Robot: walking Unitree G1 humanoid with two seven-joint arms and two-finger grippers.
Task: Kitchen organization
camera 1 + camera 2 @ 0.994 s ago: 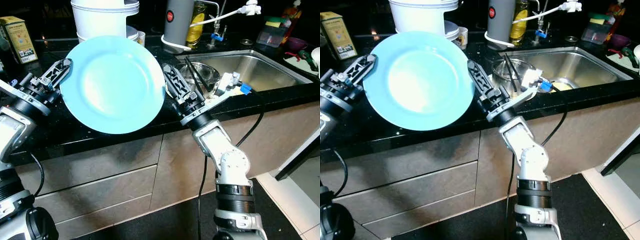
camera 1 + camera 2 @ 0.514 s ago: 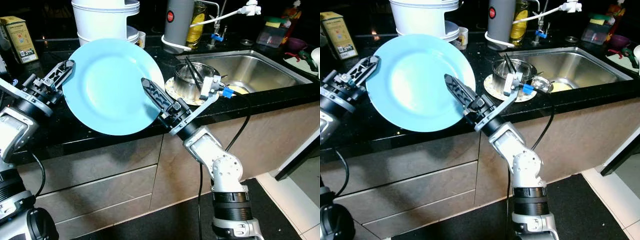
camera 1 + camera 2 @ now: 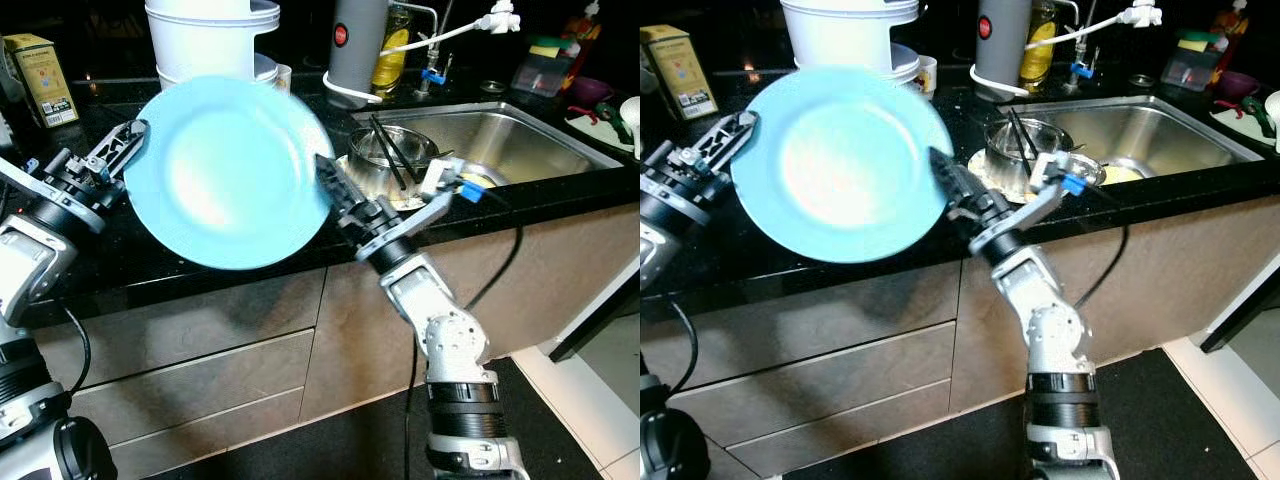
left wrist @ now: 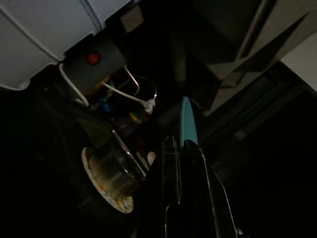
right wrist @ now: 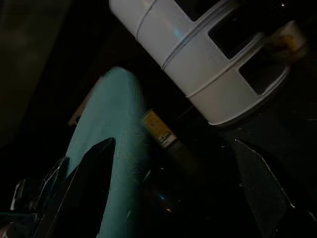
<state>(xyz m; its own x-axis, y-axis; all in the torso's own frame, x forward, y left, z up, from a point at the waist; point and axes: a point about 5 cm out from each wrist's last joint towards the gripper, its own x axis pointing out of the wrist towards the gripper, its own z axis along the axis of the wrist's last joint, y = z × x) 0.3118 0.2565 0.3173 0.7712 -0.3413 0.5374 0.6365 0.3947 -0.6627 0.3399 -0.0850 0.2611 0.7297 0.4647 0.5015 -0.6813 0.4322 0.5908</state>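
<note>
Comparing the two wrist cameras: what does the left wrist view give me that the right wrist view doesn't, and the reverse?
The left wrist view adds the grey canister with a red button, its white cord, and the steel pot on a patterned dish, plus the left gripper clamped on the blue plate, seen edge-on. The right wrist view adds the yellow box, a cup, and the right gripper with fingers spread beside the plate's face. Shared: the blue plate and the white container.
</note>
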